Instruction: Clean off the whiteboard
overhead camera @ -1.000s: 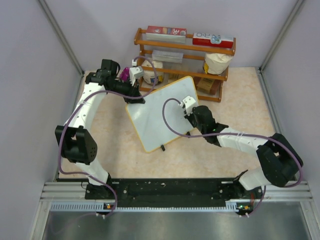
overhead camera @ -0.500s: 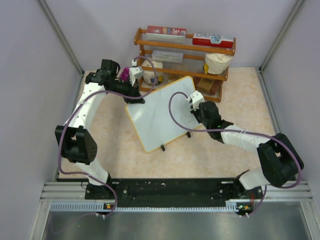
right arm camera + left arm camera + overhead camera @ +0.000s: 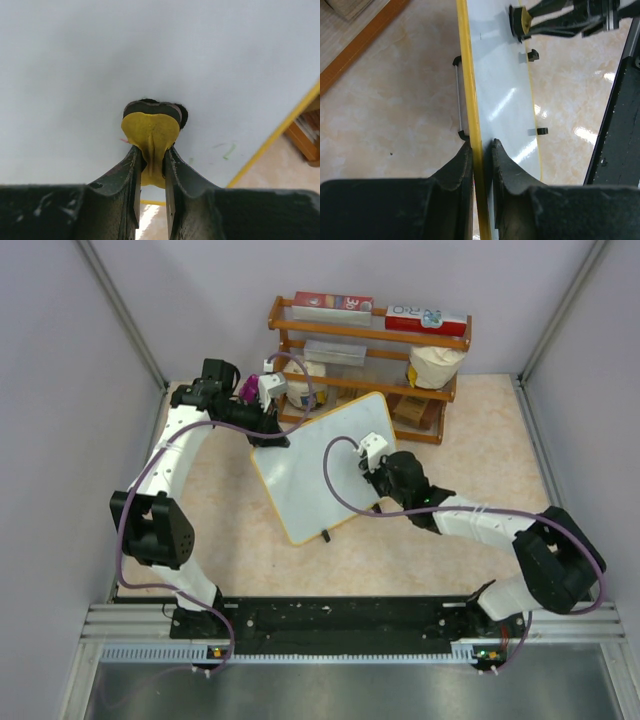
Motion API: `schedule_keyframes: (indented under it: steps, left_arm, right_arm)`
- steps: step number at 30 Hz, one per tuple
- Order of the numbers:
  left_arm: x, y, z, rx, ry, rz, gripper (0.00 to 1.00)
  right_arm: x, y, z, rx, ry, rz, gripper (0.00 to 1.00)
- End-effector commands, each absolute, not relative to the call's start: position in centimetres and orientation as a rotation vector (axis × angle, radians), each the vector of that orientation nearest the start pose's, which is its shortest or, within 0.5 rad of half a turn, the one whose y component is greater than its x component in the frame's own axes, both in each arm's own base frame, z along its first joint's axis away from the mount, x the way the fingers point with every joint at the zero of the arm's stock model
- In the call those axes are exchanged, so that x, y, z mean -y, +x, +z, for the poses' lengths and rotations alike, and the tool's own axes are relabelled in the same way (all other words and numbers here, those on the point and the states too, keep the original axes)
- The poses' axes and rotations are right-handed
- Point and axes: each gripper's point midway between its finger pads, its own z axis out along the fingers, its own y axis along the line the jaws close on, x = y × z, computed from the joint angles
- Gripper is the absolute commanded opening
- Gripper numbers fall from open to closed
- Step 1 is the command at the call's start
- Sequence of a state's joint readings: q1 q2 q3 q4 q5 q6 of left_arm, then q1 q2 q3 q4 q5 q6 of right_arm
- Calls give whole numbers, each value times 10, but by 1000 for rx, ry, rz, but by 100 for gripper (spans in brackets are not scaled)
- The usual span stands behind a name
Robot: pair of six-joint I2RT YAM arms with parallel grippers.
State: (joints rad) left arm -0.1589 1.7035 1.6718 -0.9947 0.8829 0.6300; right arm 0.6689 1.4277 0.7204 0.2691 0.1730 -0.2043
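1. Here the whiteboard [image 3: 315, 475] sits askew at mid-counter [image 3: 240, 530], just before a wooden rack [image 3: 370, 335].
2. The left end effector [image 3: 481, 150] is clamped on the board's yellow frame.
3. The right end effector [image 3: 150, 155] pinches a yellow eraser [image 3: 150, 131], which is pressed against the white surface beside a faint green mark [image 3: 229, 151].
4. The rack holds boxes [image 3: 425, 318] and a white bag [image 3: 432, 365]; their print is unreadable.

A glossy marbled beige tabletop [image 3: 490, 430] catches white glints of light. Plain pale lilac walls [image 3: 200, 290] close it on the left, far and right, with slanted grey metal struts [image 3: 125, 315] at the far corners. A brown wooden rack [image 3: 370, 333] stands against the far wall, red-and-white boxes [image 3: 425, 318] on top. A silver aluminium rail [image 3: 130, 625] lines the near edge.
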Motion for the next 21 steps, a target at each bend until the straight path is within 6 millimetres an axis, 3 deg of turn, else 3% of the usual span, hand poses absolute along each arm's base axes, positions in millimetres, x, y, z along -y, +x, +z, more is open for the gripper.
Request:
schedule_keyframes:
  steps: [1,6,9,15,21]
  left_arm:
    - [178,342,223,-1983,1246,-860,0]
    - [178,341,225,-1978,1245,-862,0]
    - [179,341,226,-1975,1244,-867,0]
    - [178,341,226,-1973,1251,-861,0]
    - [178,340,225,-1974,1258,-857,0]
  right_arm:
    - [-282,332,148,-1760,-795,300,0]
    - [-310,314,144,-1744,-869,337,0]
    - [-310,316,144,-1738,-866,312,0]
    - [-282,334,146,-1742,-814,227,0]
    - [-234,365,141,-1797,-700,168,0]
